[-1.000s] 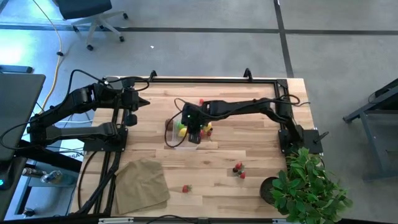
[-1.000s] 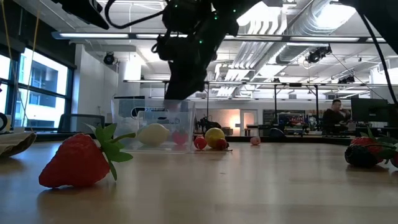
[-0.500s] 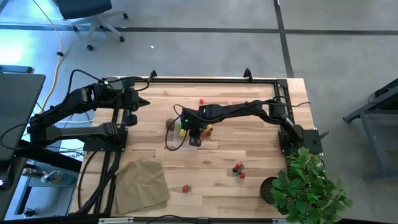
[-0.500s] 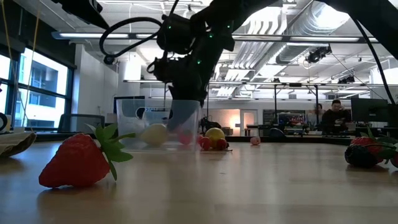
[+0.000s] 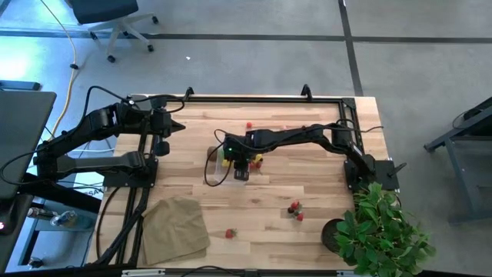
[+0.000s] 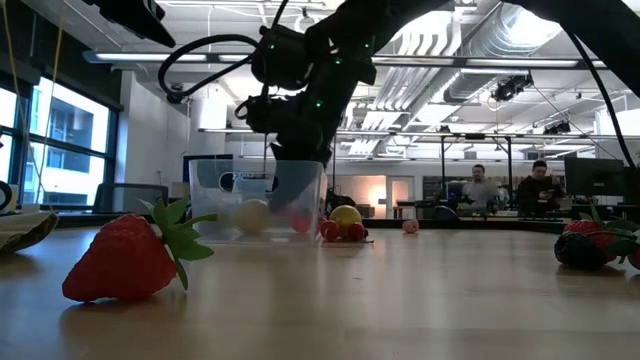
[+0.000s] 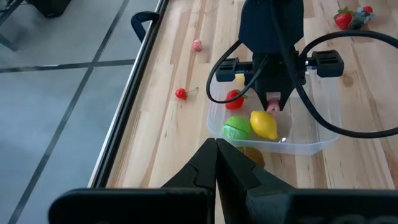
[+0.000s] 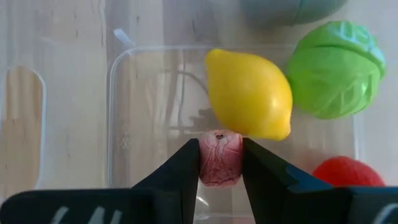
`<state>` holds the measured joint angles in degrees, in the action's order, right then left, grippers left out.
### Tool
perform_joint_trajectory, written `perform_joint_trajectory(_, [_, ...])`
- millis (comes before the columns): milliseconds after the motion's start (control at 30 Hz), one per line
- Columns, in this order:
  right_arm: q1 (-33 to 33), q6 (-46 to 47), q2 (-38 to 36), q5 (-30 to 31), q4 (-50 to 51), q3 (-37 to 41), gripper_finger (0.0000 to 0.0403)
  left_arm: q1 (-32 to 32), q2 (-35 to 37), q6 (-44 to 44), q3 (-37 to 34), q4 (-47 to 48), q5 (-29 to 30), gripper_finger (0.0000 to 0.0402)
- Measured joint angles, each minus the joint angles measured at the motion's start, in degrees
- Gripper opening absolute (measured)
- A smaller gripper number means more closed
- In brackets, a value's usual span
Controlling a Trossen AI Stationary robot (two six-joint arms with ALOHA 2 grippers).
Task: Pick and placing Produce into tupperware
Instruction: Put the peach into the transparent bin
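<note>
The clear tupperware (image 5: pixel 231 165) stands on the wood table and holds a yellow lemon (image 8: pixel 249 93), a green ball (image 8: pixel 336 68) and a red fruit (image 8: pixel 348 174). My right gripper (image 8: pixel 219 163) reaches down into the tub (image 7: pixel 273 127), its fingers around a small pink fruit (image 8: pixel 219 158). A brown kiwi (image 7: pixel 253 155) lies just outside the tub's wall. Another lemon (image 6: pixel 345 215) and red berries lie beside the tub. My left gripper (image 7: pixel 216 149) waits shut near the table's left edge (image 5: pixel 177 125). My right gripper pinches the small pink fruit (image 8: pixel 219 168) between its two fingers (image 8: pixel 186 165), one on either side of it. The fingers come from above, pointing down into the open tub. The fruit sits beside the lemon; whether it touches the tub's floor, I cannot tell.
A strawberry (image 5: pixel 230 233) and a dark-and-red cluster (image 5: pixel 295 209) lie on the near part of the table. A tan cloth (image 5: pixel 175 227) covers the near left corner and a potted plant (image 5: pixel 380 231) the near right. A red berry (image 5: pixel 248 125) lies toward the far edge.
My right gripper has moved a little toward the table's left and down into the tupperware, keeping the pink fruit between its fingers. In the last half second it has hardly moved.
</note>
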<state>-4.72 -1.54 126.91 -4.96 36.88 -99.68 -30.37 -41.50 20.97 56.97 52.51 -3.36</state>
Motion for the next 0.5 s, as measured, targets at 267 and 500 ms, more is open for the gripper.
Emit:
perform_joint_trajectory(267, [-0.02,0.0,-0.02,0.29,-0.93,0.0,0.0137,0.02,0.0,0.0,0.0,-0.02,-0.01,0.0001])
perform_joint_trajectory(500, [-0.13,-0.05,-0.04,0.27,-0.8,0.0,0.0174,0.02,-0.02,0.0,0.0,-0.02,-0.02,0.0001])
